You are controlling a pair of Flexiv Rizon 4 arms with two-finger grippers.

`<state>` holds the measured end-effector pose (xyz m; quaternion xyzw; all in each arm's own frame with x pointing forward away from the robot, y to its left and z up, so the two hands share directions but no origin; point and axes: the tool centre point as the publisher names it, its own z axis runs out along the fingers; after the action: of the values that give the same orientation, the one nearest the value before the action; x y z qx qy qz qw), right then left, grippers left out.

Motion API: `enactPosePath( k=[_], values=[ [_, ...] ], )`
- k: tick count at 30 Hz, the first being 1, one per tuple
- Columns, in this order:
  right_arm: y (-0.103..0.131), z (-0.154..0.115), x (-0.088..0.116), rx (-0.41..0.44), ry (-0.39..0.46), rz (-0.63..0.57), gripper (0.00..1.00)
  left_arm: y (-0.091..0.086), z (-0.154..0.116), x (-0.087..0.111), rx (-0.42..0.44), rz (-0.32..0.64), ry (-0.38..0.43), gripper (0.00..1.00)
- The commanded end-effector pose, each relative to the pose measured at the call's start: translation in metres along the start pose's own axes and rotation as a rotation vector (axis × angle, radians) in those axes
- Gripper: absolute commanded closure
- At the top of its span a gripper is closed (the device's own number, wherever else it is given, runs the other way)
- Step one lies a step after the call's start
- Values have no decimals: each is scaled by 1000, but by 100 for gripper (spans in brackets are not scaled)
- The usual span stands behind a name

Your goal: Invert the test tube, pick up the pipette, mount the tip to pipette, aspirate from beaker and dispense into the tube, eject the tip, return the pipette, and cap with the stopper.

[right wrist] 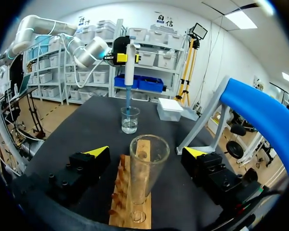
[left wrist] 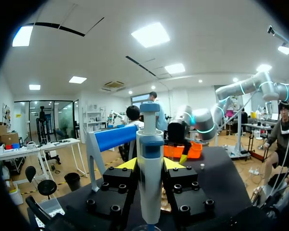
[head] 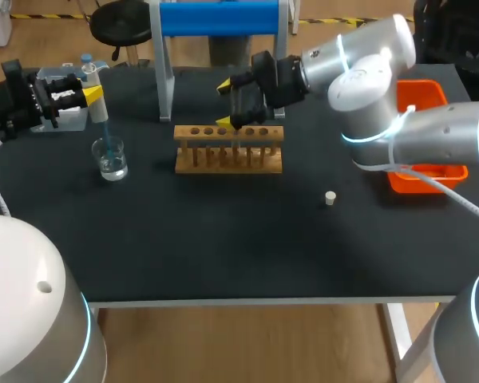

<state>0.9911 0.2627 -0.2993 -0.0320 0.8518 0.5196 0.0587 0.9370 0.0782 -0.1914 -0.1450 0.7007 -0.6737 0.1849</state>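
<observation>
While left gripper point(left wrist: 150, 164) pinches one pipette point(left wrist: 151, 144) over one beaker point(head: 110, 158), right gripper point(right wrist: 145, 150) spread around one test tube point(right wrist: 147, 168).

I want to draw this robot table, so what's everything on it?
table: one, black, underneath
rack: one, wooden, mid-table
test tube: one, clear, upright in rack
beaker: one, clear, left of rack
pipette: one, white-blue, tip in beaker
stopper: one, cream, right of rack
tray: one, orange, right edge
stand: one, blue-topped, at back
box: one, white, back left
left fingers: two, yellow-tipped, shut on pipette
right fingers: two, yellow-tipped, open, either side of test tube
</observation>
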Motion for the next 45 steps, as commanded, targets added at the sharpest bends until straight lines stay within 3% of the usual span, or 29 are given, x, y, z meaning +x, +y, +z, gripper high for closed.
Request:
enactPosePath(
  k=[1,40,45],
  values=[
    [-1,-1,3,1,-9,3,0,0,0,-1,0,-1,3,100],
    [-1,-2,2,2,-17,3,0,0,0,-1,0,-1,3,100],
    [-1,-2,2,2,-17,3,0,-18,3,2,-34,2,-1,100]
  ],
)
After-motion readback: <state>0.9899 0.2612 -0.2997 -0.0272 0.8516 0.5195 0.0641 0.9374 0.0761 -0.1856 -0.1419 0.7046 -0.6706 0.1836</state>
